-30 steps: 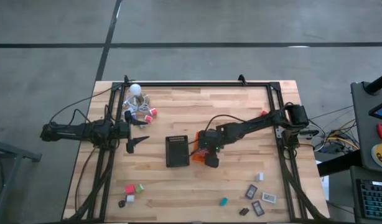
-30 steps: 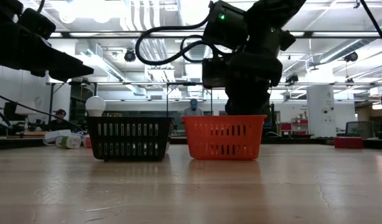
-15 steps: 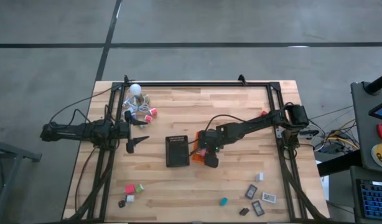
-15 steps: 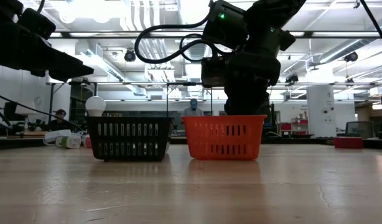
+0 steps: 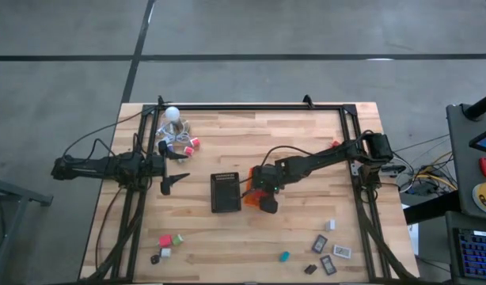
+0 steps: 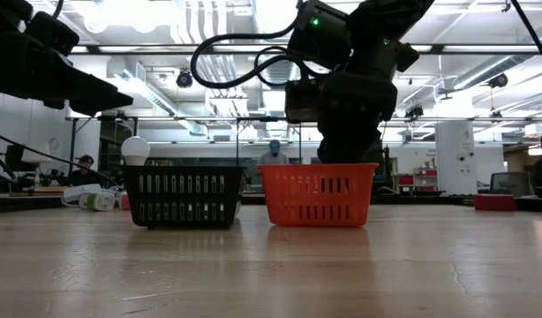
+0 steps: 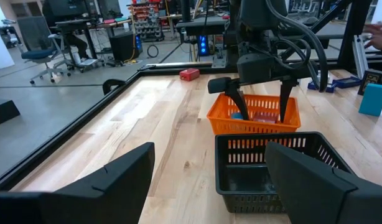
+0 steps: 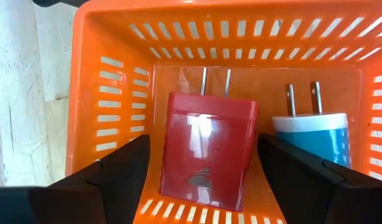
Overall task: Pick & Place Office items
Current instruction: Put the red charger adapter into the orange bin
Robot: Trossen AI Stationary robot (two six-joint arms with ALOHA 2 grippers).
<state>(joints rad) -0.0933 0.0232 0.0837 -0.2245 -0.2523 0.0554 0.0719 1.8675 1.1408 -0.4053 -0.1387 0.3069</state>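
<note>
An orange tray (image 5: 248, 199) stands mid-table, right of a black tray (image 5: 225, 192). In the right wrist view a red plug block (image 8: 206, 155) and a blue-and-white plug block (image 8: 315, 140) lie on the orange tray's floor (image 8: 265, 205), prongs toward its far wall. My right gripper (image 8: 203, 142) points steeply down into this tray, open, one finger on either side of the red block. My left gripper (image 5: 176, 182) waits open at the table's left edge, holding nothing. More office items lie along the near edge: red and green blocks (image 5: 171, 239), a teal one (image 5: 284, 256), grey rectangles (image 5: 328, 255).
A white ball with coiled cable (image 5: 173, 119) and pink pieces (image 5: 190, 146) sit at the far left corner. A black frame (image 5: 251, 107) rims the table. Bare wood lies between the trays and the near-edge items. The orange tray's walls (image 6: 317, 194) hide my right gripper's fingertips in the low view.
</note>
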